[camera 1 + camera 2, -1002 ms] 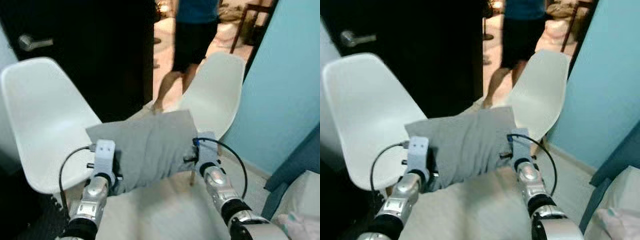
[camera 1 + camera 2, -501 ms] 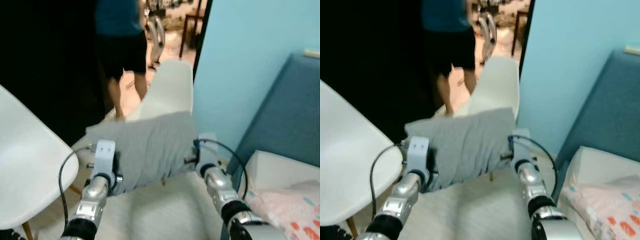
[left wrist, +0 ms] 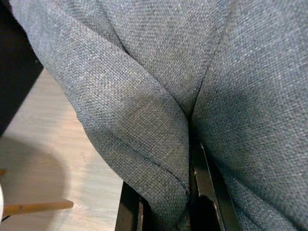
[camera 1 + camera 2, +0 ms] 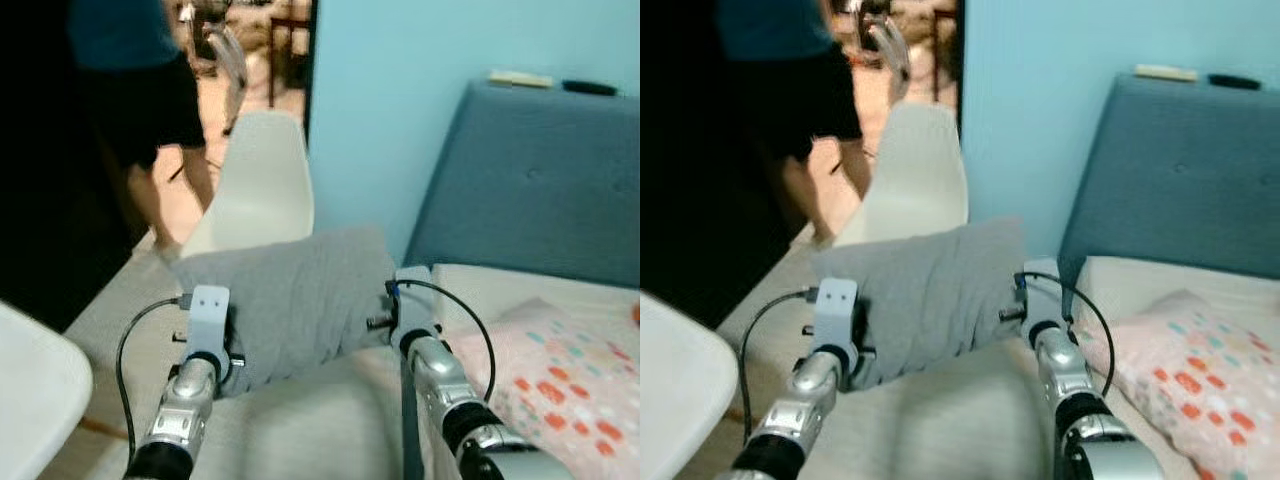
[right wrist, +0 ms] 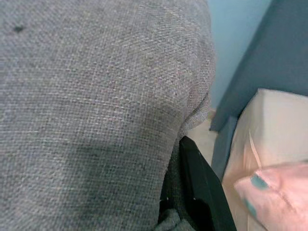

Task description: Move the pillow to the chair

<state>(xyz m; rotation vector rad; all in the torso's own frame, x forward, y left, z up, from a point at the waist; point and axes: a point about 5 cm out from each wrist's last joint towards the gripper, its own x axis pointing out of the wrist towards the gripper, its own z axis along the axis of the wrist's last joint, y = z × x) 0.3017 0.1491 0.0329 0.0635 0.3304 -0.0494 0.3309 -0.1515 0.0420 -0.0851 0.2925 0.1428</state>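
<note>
Pillow point(image 4: 285, 300), grey, hangs in the air before me, pinched at one end by my left gripper point(image 3: 168, 211) and at the other by my right gripper point(image 5: 185, 202), fingers clamped on fabric. White chair point(image 4: 255, 185) stands just beyond; a bed point(image 4: 560, 330) lies right.
</note>
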